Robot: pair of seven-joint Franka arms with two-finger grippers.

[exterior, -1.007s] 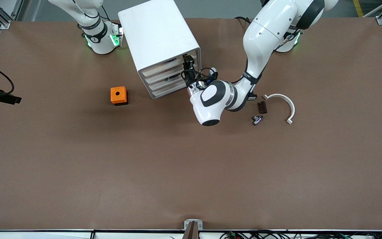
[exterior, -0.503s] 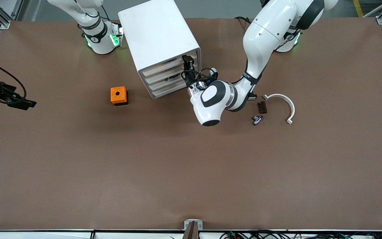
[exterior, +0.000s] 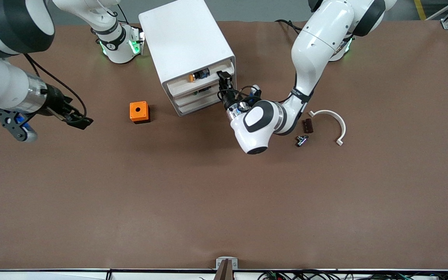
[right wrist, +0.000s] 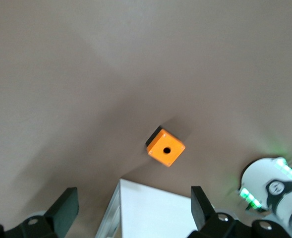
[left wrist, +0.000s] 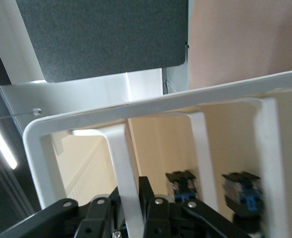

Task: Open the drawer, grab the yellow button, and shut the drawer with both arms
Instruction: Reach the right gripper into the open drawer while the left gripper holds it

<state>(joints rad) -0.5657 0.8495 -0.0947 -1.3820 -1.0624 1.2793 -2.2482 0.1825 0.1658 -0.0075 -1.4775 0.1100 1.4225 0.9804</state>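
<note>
The white cabinet (exterior: 187,46) stands near the robots' bases. Its top drawer (exterior: 185,88) is pulled partly out. Inside it the button (exterior: 191,78) shows its orange cap beside a blue-black part (exterior: 204,73). My left gripper (exterior: 224,79) is at the drawer's corner toward the left arm's end, shut on the drawer's white front rim (left wrist: 121,163); its own gripper point is (left wrist: 131,198). Two dark blue-black parts (left wrist: 183,183) lie in separate compartments just past the rim. My right gripper (exterior: 78,120) hangs open over the table toward the right arm's end, with nothing between its fingers (right wrist: 66,206).
An orange cube with a hole (exterior: 139,112) (right wrist: 165,147) sits between the right gripper and the cabinet. Toward the left arm's end lie a white curved piece (exterior: 335,120), a dark brown part (exterior: 307,125) and a small metal part (exterior: 301,140).
The left gripper closed on the drawer's rim and drew the top drawer out, uncovering its contents. The right arm swung in from the table's edge toward the orange cube.
</note>
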